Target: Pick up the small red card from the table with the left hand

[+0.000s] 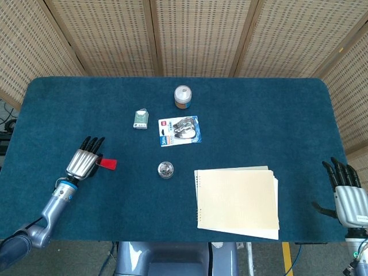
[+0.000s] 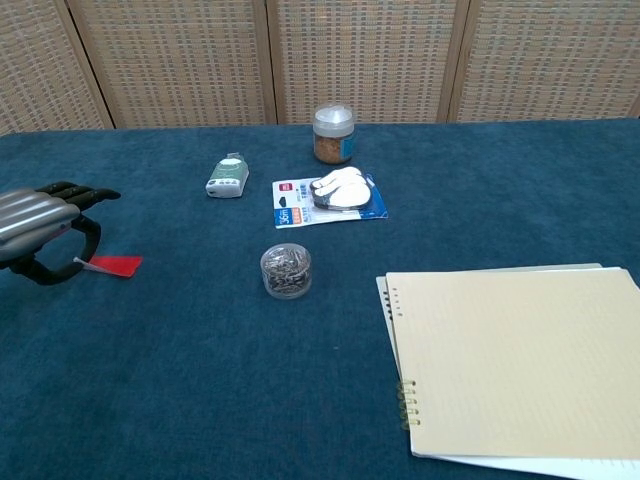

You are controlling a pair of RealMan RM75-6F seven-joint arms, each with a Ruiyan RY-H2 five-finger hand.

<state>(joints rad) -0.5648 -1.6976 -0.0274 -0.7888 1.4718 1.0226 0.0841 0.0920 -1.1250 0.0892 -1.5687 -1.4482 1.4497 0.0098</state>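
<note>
The small red card (image 1: 108, 164) lies at the left of the blue table, just right of my left hand (image 1: 84, 159). In the chest view the card (image 2: 117, 265) is tilted: its left end is raised and tucked in at the curved thumb of my left hand (image 2: 40, 225), while its right end stays low on the cloth. The fingers reach straight out above the card. My right hand (image 1: 348, 192) is held open above the table's near right corner, holding nothing, and does not show in the chest view.
A small jar of paper clips (image 1: 165, 169) stands right of the card. Further back are a blister pack (image 1: 180, 130), a small green-white box (image 1: 141, 119) and a lidded jar (image 1: 183, 96). A spiral notepad (image 1: 237, 200) lies at the near right.
</note>
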